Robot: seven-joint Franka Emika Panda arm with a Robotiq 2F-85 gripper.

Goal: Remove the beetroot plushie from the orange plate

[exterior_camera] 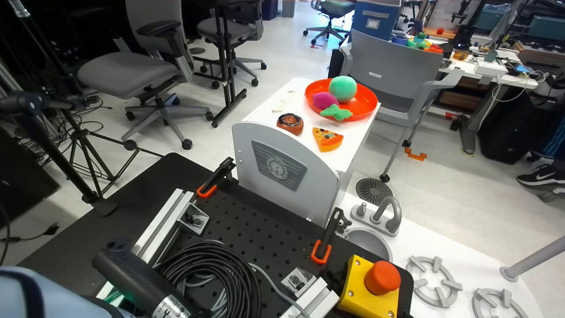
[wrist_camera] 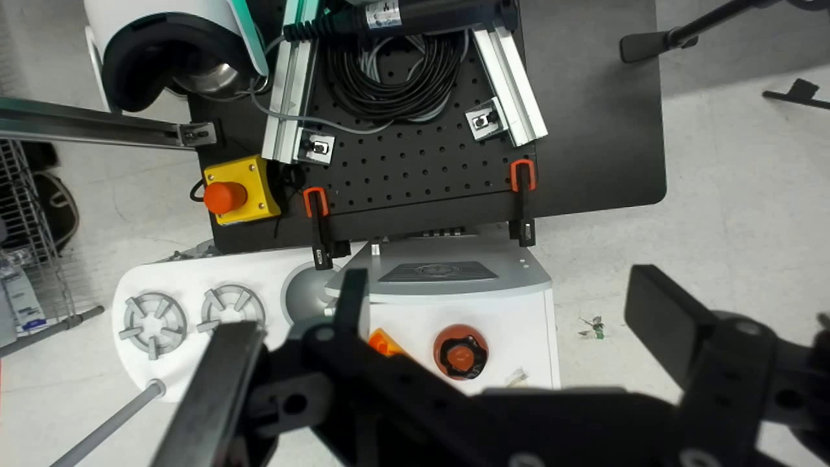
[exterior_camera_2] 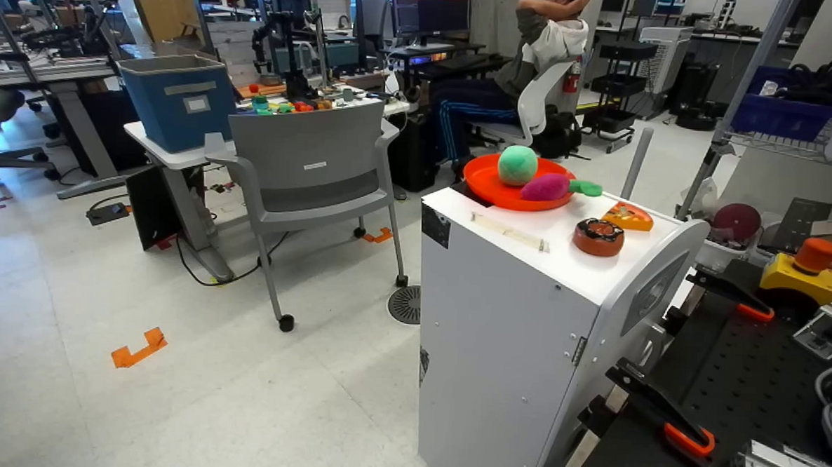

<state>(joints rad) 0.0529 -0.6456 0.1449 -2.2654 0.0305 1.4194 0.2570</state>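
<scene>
Clearly, empty jaws gape wide; the beetroot plushie (exterior_camera_2: pixel 551 187) (plump, matte) rests on the smooth orange plate (exterior_camera_2: pixel 482 175).

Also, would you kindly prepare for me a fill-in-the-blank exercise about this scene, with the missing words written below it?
Together with the beetroot plushie, the orange plate holds a round ____ ball.
The small flat orange toy lies ____ (on or off) the plate.
In the wrist view, exactly ____ orange-tipped clamps sit along the edge of the perforated black board.
Missing words: green; off; two.
</scene>
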